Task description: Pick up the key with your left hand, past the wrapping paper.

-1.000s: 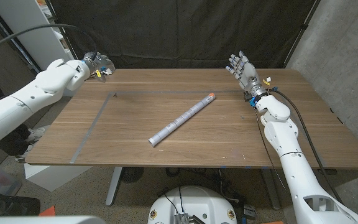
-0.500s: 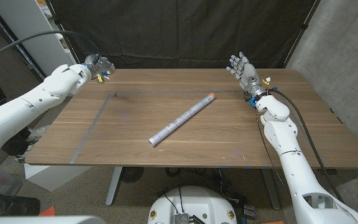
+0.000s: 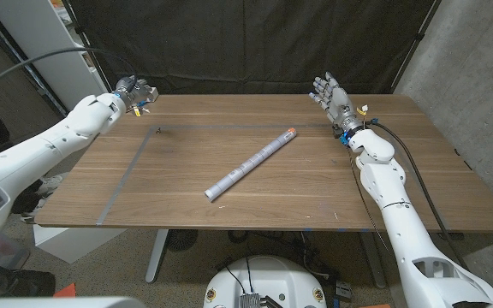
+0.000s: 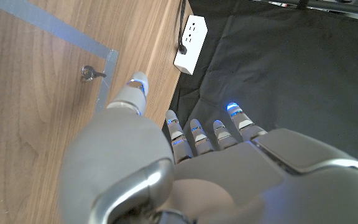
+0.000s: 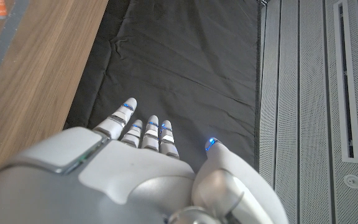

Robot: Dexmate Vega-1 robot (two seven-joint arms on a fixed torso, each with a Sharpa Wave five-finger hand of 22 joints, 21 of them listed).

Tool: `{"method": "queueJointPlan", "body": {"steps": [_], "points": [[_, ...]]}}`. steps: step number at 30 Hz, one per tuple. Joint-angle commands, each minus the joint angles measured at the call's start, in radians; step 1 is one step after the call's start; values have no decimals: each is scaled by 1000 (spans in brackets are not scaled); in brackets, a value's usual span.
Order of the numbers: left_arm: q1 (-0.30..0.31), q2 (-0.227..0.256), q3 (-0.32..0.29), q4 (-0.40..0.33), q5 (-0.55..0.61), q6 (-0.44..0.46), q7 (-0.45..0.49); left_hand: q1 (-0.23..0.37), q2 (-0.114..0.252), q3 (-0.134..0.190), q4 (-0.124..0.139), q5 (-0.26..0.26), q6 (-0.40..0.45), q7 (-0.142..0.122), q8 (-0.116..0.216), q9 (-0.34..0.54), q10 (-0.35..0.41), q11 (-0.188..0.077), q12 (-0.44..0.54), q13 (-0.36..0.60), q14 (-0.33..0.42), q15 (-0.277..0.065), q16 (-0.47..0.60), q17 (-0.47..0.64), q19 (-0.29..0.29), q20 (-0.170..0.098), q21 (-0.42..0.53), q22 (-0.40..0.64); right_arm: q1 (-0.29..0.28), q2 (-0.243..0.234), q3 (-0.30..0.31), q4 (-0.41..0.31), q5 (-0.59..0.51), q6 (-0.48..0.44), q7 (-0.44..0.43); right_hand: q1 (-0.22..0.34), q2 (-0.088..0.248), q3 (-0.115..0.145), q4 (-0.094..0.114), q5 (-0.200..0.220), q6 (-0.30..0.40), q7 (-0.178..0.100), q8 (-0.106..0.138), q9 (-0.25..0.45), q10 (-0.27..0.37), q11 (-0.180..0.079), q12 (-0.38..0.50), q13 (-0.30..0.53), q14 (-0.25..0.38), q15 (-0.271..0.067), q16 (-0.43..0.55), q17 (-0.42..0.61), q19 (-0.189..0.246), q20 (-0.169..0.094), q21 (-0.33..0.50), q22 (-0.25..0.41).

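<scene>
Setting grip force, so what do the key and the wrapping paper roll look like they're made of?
Key: likely metal, small, dark, with a dull glint. Wrapping paper: a rolled paper tube, pale printed matte surface, orange end; too small to tell more.

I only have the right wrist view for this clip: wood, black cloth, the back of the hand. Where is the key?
Observer: The key lies on the table near its far left corner.
Operator: Does the left hand have it?
Observer: No. The left hand is above the table's far left edge, beyond the key, fingers extended and holding nothing.
Operator: And the wrapping paper?
Observer: The wrapping paper roll lies diagonally mid-table, well apart from the key.
</scene>
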Motion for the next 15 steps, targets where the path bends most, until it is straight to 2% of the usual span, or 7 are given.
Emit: {"method": "queueJointPlan", "body": {"steps": [1,8,15], "points": [[-32,-31,56,70,-28,10,58,9,1,-8,3,-2,18,-2,5,5,7,-1,6,2,3,-41,3,2,4,6,1,3,22,5,-7,35,-9,2,8,-5,7,11,-1,-4,6,-1,3,2,7,0,-1,2,4,2,1,4,10,0,-3,5],[-31,-42,75,84,-50,22,58,9,-12,-23,3,-2,24,-5,2,4,-2,-1,2,2,-6,-36,-1,2,1,8,-2,3,19,4,-4,34,-10,0,13,-6,7,11,-1,-4,6,-1,2,2,8,0,-1,2,4,2,1,4,9,1,-4,5],[-14,-41,89,87,-61,35,96,11,-17,-32,4,-1,30,-4,1,4,-1,-4,3,3,-5,-40,0,2,3,5,-2,4,9,2,-2,25,-12,-3,12,-7,7,12,-1,-5,6,-1,2,2,8,-1,-1,2,4,2,1,4,8,0,-4,5]]}}
